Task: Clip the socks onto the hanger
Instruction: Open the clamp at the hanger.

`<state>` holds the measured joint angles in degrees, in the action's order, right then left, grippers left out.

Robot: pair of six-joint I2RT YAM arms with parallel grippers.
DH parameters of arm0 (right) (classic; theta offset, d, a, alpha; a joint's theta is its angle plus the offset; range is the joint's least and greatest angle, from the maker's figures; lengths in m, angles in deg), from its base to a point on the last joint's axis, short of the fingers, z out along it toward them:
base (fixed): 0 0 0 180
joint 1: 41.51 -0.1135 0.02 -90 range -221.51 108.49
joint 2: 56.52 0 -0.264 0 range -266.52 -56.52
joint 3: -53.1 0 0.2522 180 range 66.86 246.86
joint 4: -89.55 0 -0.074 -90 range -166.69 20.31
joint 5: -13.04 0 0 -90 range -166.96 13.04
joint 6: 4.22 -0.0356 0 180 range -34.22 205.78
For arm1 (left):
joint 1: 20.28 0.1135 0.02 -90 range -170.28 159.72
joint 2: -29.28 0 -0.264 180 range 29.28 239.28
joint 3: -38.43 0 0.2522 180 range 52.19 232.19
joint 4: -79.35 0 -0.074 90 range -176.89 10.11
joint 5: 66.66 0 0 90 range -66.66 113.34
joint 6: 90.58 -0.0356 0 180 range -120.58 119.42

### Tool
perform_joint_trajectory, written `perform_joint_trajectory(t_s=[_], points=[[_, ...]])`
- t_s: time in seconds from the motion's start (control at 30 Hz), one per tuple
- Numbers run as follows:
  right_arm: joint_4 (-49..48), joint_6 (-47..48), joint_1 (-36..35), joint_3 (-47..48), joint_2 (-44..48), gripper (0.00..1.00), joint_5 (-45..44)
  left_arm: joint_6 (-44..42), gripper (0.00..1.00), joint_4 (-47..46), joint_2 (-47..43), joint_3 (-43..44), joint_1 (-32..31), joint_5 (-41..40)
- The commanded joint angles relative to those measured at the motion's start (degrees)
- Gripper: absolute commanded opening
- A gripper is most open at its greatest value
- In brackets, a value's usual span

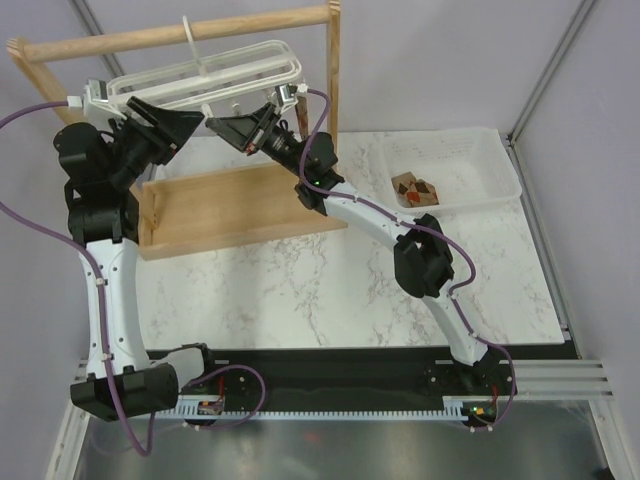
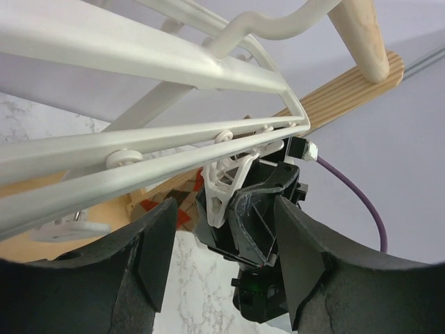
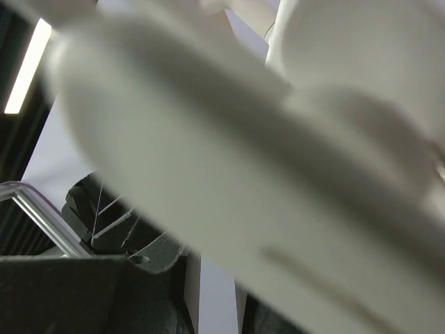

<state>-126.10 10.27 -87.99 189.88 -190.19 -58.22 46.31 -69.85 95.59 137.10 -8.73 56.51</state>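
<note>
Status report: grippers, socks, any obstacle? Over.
Left gripper open, empty. Right gripper shut on clip. One sock by that clip, other sock in basket. No obstacle seen.

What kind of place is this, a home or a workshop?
Probably a robot test cell, not a home: plain grey panel walls enclose a marble-patterned tabletop, and a white plastic clip hanger hangs from a bare wooden rack.
</note>
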Motion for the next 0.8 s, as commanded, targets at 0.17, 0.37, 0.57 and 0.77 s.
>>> perform_joint_trajectory(t_s=[0.17, 0.37, 0.57, 0.77], points=[[-1.92, -2.63, -0.1, 3.54, 2.97, 0.01, 2.35, 1.71, 0.68, -5.17, 1.99, 0.88, -0.83, 3.31], [-2.1, -3.25, -0.28, 3.36, 2.89, 0.0, 2.7, 3.46, 0.67, -6.49, 3.13, 1.32, -1.88, 2.96], [-2.01, -3.33, -0.28, 3.28, 3.06, 0.0, 2.53, 4.61, 0.65, -7.54, 3.75, 2.28, -2.32, 1.64], [-2.8, -3.86, -0.19, 2.93, 3.06, 0.0, 2.7, 5.58, 0.61, -8.51, 4.89, 2.37, -2.85, 1.81]])
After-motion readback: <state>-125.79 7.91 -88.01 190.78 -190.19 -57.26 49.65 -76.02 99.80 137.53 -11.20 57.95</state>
